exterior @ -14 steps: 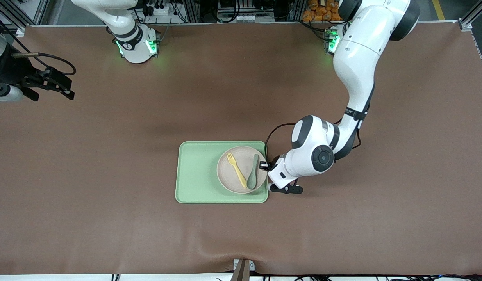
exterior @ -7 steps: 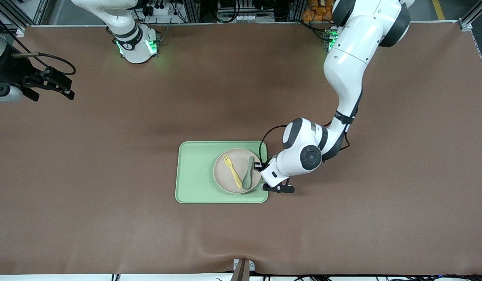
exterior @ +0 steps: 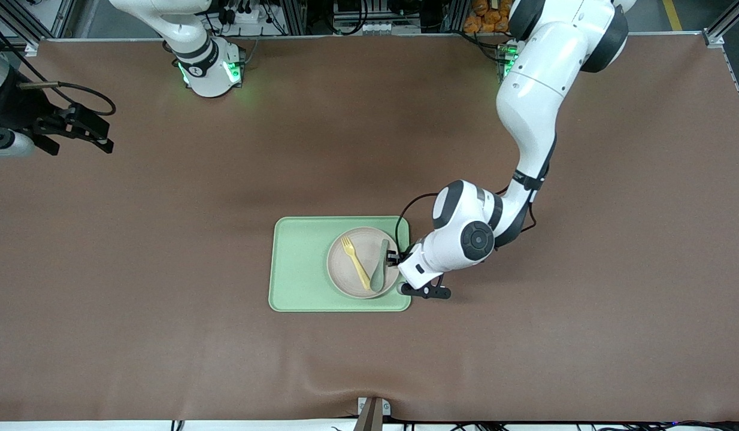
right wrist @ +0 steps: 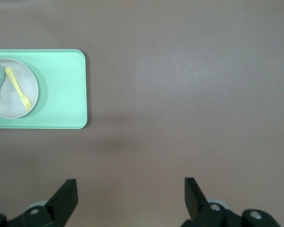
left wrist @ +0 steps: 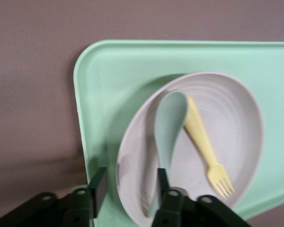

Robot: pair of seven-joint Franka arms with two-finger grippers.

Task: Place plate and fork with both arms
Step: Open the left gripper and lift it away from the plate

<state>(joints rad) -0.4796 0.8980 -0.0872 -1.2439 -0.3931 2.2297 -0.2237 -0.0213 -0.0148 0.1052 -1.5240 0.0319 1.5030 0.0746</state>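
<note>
I see the small round beige-pink plate (exterior: 362, 262) on the light-green rectangular tray (exterior: 297, 269), carrying the pale-yellow plastic fork (exterior: 356, 262) and a grey-green spoon (exterior: 380, 266). My left gripper (left wrist: 128, 194) straddles the plate's rim, fingers apart; contact seems released. I'd lift straight up. The right gripper (right wrist: 130, 196) waits open over the brown table (exterior: 166, 359).
</note>
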